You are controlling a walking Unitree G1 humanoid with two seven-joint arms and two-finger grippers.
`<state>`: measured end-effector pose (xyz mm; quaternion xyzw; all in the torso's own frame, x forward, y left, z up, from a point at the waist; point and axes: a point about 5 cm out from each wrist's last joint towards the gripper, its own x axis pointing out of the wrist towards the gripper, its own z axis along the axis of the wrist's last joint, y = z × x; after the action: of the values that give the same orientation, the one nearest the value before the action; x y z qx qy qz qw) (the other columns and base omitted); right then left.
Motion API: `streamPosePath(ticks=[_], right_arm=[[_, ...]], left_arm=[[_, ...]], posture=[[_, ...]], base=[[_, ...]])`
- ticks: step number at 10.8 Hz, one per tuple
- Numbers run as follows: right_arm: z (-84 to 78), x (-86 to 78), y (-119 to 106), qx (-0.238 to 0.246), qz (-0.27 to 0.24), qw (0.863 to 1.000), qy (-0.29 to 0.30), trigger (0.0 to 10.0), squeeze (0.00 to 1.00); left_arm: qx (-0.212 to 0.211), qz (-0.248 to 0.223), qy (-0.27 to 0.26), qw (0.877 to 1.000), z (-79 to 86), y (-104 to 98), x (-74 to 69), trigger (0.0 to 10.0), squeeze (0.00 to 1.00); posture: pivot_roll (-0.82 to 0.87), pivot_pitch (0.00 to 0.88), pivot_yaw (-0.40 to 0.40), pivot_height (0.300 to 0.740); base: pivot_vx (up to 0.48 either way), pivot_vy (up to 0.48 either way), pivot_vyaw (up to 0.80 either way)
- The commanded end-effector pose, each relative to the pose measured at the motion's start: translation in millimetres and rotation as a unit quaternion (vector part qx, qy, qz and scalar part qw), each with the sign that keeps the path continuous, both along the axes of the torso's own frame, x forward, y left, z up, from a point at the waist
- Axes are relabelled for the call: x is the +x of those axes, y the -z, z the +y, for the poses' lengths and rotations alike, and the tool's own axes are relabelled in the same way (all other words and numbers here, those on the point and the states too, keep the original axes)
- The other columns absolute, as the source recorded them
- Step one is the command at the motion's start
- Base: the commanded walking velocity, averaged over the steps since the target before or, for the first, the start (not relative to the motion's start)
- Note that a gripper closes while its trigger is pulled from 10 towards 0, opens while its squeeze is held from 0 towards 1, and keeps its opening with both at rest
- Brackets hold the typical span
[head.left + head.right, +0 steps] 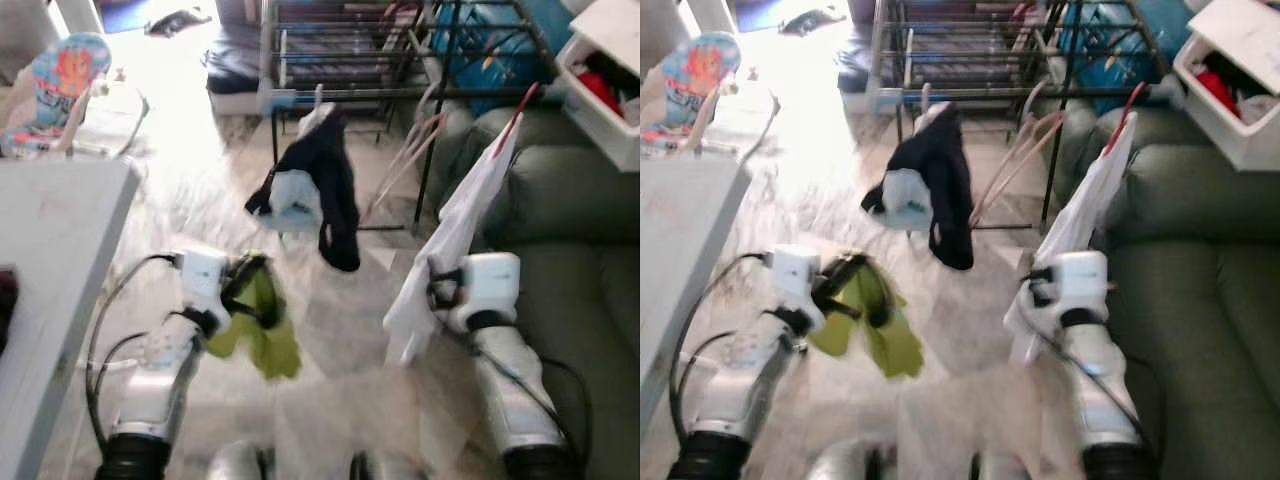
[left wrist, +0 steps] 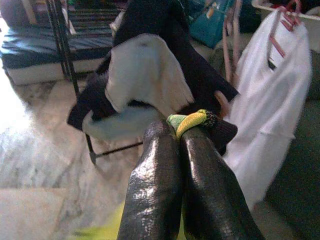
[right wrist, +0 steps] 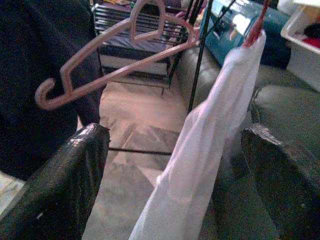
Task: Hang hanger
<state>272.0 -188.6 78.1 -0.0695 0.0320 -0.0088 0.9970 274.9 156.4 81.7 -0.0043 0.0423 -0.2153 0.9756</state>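
We stand short of the drying rack (image 1: 400, 60), and both loads can slip. Our left gripper (image 2: 187, 125) is pinched closed on a green cloth (image 1: 262, 325) that dangles below it, well short of the rack. Our right gripper (image 3: 170, 170) has its fingers spread wide around a white shirt (image 1: 455, 235) on its red hanger (image 1: 522, 105), nearer the rack. Nothing clamps that shirt; it hangs on the rack by its hanger.

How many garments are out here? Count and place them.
3. A green garment pinched in the left gripper; a white shirt on a red hanger between the right gripper's open fingers; a black garment on the drying rack. Its pale patch may be a fourth.
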Motion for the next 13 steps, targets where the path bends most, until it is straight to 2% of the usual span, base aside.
streamPosePath(ticks=[1,4,7,10,13], right_arm=[[11.2,2.4,-1.4,0.009,-0.004,1.000,-0.013,10.0,0.00],[11.4,2.7,-0.8,0.009,-0.004,1.000,-0.013,10.0,0.00],[11.5,2.1,-0.1,0.009,-0.004,1.000,-0.010,10.0,0.00],[11.9,2.9,0.8,0.006,-0.003,1.000,-0.010,10.0,0.00],[11.9,3.8,1.1,0.003,-0.003,1.000,-0.010,10.0,0.00]], left_arm=[[0.005,-0.005,-0.012,1.000,10.9,-4.8,1.0,10.0,0.00],[0.013,-0.011,0.001,1.000,8.4,-5.6,0.6,10.0,0.00],[0.012,-0.008,0.009,1.000,6.1,-5.6,-0.5,10.0,0.00],[0.015,-0.003,0.020,1.000,0.9,-3.2,-0.9,10.0,0.00],[0.009,-0.007,0.017,1.000,1.0,-4.6,-1.9,10.0,0.00]], posture=[[-0.06,0.096,-0.023,0.740],[-0.06,0.099,-0.022,0.740],[-0.06,0.093,-0.023,0.740],[-0.05,0.087,-0.027,0.740],[-0.05,0.087,-0.026,0.740]], base=[[0.330,0.349,0.00],[0.331,0.345,0.00],[0.453,0.000,0.00],[0.364,0.311,0.00],[0.365,0.092,0.00]])
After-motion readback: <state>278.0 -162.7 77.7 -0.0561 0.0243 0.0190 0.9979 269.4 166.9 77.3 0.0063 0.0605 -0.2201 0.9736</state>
